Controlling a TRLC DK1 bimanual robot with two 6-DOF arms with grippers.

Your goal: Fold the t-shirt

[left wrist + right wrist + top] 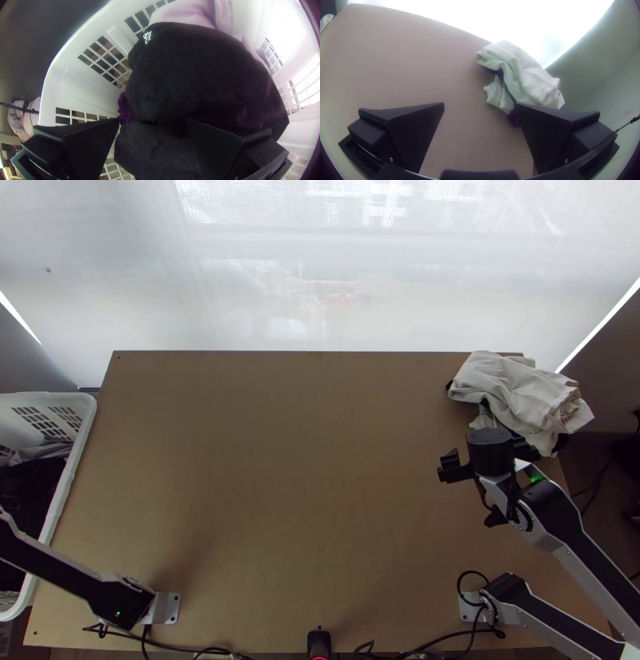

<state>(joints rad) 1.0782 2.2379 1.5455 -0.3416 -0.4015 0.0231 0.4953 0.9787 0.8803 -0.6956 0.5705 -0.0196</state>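
- 0 folds are showing on the likely t-shirt, a dark cloth [200, 73] bunching in the basket [83, 88] at the top view's left; lifting, spreading and folding are all remaining.
- The left claw [153, 119] is gaping over it, visibly pinching nothing.
- The right claw [480, 104] is standing wide open, empty, at middle right.
- Pale cloth [520, 392] is heaping at the bench's [304, 500] upper right.
- Bunching is hiding sleeves and hem; the frame is cutting the basket.

A cloth pile [512, 388] is set across the far right corner of the table [304, 500]; garments [200, 73] are contained in a basket [74, 460] placed beside its left edge.
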